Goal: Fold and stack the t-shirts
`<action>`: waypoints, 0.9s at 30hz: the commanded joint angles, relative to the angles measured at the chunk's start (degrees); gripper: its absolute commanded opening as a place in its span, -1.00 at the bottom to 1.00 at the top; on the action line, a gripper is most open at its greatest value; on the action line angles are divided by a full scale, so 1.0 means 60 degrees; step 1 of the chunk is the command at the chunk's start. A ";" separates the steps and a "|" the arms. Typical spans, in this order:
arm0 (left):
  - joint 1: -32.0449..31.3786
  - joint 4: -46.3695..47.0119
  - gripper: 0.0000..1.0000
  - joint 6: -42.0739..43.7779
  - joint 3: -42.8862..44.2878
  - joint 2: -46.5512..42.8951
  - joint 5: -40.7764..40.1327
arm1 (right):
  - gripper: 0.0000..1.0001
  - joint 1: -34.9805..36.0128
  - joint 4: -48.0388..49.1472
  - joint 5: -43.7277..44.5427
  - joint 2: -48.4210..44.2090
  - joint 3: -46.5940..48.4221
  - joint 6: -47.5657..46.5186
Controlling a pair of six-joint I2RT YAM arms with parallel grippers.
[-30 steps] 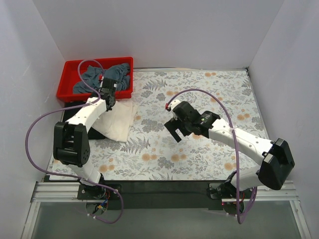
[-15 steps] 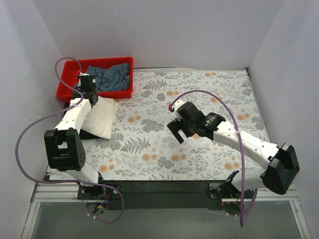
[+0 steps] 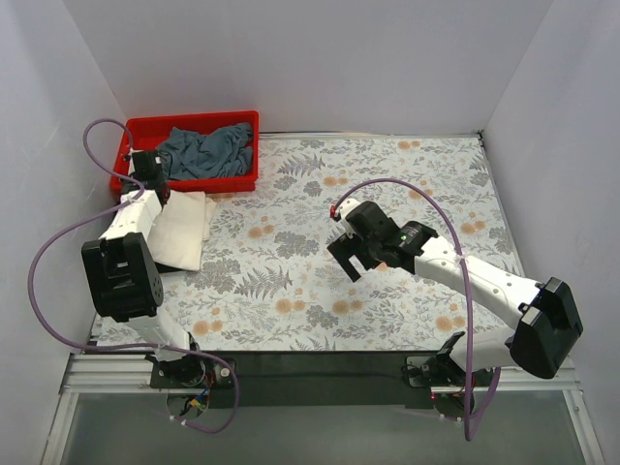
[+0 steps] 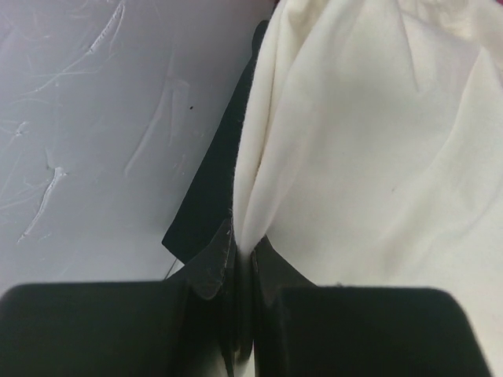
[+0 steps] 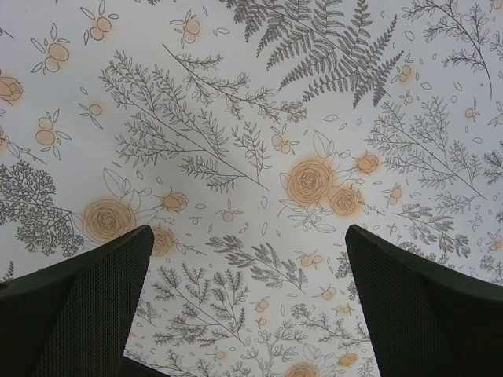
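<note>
The folded cream-white t-shirt (image 3: 180, 228) lies at the table's left edge, just in front of the red bin. My left gripper (image 3: 155, 186) is shut on its far-left edge. In the left wrist view the pale cloth (image 4: 369, 133) runs pinched into the closed gripper (image 4: 244, 253). A black t-shirt (image 4: 208, 196) lies under it, with a sliver showing at the near edge (image 3: 167, 264). The slate grey-blue t-shirt (image 3: 205, 150) sits crumpled in the bin. My right gripper (image 3: 347, 254) hangs open over the table's middle, and nothing is between its fingers (image 5: 247, 233).
The red plastic bin (image 3: 190, 120) stands at the back left corner. White walls close in the left, back and right sides. The floral tablecloth (image 3: 387, 174) covers the table. A purple cable loops beside each arm.
My left gripper has pulled the cream-white t-shirt to the left and back, toward the wall and the bin's left end. The right gripper has drifted slightly toward the near side.
</note>
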 commanded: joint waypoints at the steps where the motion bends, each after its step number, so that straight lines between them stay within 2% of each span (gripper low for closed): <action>1: 0.0285 0.0775 -1.00 0.0106 0.0259 0.0035 -0.0656 | 0.95 -0.0066 0.0161 -0.0050 -0.0147 -0.0040 -0.0331; 6: 0.0418 0.1302 -1.00 0.0457 0.0376 0.0284 -0.1009 | 0.95 -0.0080 0.0161 -0.0036 -0.0045 -0.0026 -0.0360; 18: 0.0769 0.1390 -1.00 0.0780 0.0683 0.0212 -0.1185 | 0.93 -0.0095 0.0117 -0.0021 0.0234 0.0165 -0.0360; 27: 0.1062 0.1376 -1.00 0.0736 0.0962 0.0738 -0.1155 | 0.93 -0.0124 0.0131 -0.0006 0.0351 0.0179 -0.0360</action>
